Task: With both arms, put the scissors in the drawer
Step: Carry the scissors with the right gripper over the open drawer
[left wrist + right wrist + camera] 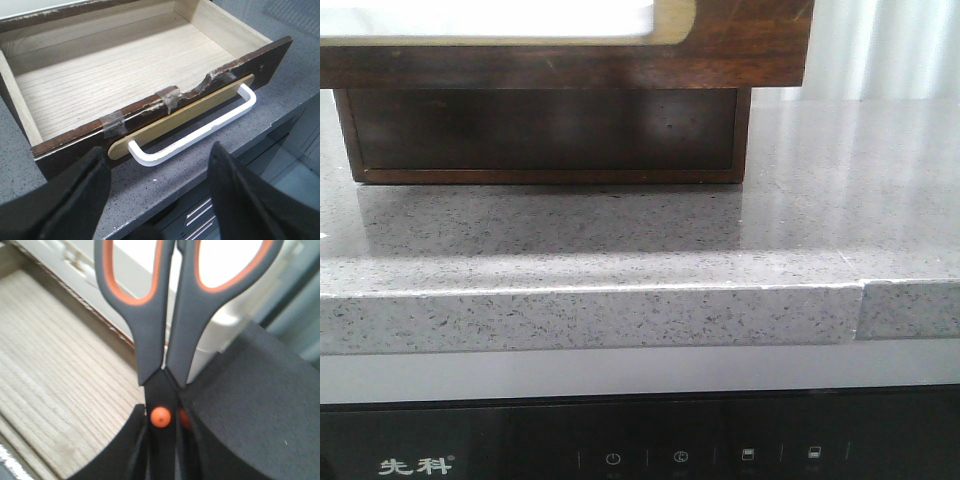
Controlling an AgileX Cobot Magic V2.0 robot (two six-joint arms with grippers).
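Observation:
The drawer point(150, 102) stands pulled open, showing a pale wood floor and a taped, chipped dark front rim; its white handle point(200, 132) faces my left gripper point(158, 150). That gripper is open and hovers over the countertop just in front of the handle, holding nothing. The scissors point(150, 335) have dark grey handles with orange-lined loops. My right gripper point(165, 415) is shut on them around the orange pivot, above the drawer's pale floor point(65, 370). The front view shows only the drawer's dark front point(740, 50) with its white handle on a tan plate, and neither gripper.
A grey speckled countertop point(620, 240) carries a dark brown wooden box point(540, 130) under the drawer front. Below the counter's edge is a black appliance panel point(620, 450) with touch icons. Metal cabinet handles point(200, 215) show beneath the counter edge.

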